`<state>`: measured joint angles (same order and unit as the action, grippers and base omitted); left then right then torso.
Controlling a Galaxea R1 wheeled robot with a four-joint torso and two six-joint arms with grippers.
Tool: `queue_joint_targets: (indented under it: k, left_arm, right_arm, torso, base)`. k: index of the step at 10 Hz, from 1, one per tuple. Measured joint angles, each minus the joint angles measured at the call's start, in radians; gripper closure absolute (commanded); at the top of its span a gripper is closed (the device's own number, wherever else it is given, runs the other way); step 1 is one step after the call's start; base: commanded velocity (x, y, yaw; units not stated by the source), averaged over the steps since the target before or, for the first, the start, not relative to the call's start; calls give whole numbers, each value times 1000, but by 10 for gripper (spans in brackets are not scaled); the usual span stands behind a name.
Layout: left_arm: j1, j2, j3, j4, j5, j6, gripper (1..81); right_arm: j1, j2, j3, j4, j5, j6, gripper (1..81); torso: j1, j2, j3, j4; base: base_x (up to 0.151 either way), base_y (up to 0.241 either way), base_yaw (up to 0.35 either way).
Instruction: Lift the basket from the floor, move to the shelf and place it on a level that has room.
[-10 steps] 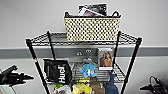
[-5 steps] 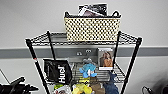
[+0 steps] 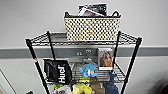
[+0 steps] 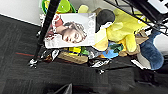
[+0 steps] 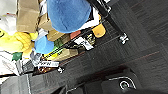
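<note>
The rectangular cream woven basket with dark rim stands on the uppermost grey wire-grid level of the tall black metal shelf, magazines inside. Lower tiers hold plush toys above dark charcoal carpet floor. State of either arm's fingers: fully open.

"Huel" — black bag

The basket is cream with a dotted woven pattern and a dark rim; the shelf has black posts and grey wire-grid tiers. Below sit a black bag with white lettering and a blue plush toy — a yellow one too. The floor is charcoal carpet, faintly striped.
</note>
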<state>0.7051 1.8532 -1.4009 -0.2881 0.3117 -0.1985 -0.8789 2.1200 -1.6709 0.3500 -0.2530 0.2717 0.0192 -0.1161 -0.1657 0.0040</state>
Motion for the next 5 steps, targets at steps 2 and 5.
queue_joint_targets:
  k: [2,5]
  left_arm:
    - [91,64,-36,0,-44,25,10]
    - [231,189,-91,0,-133,69,10]
  right_arm:
    - [-56,56,-40,0,33,-31,10]
    - [-115,172,-114,0,60,-81,10]
  torso:
    - [0,0,0,0]
    - [0,0,0,0]
  base:
    - [0,0,0]
    - [0,0,0]
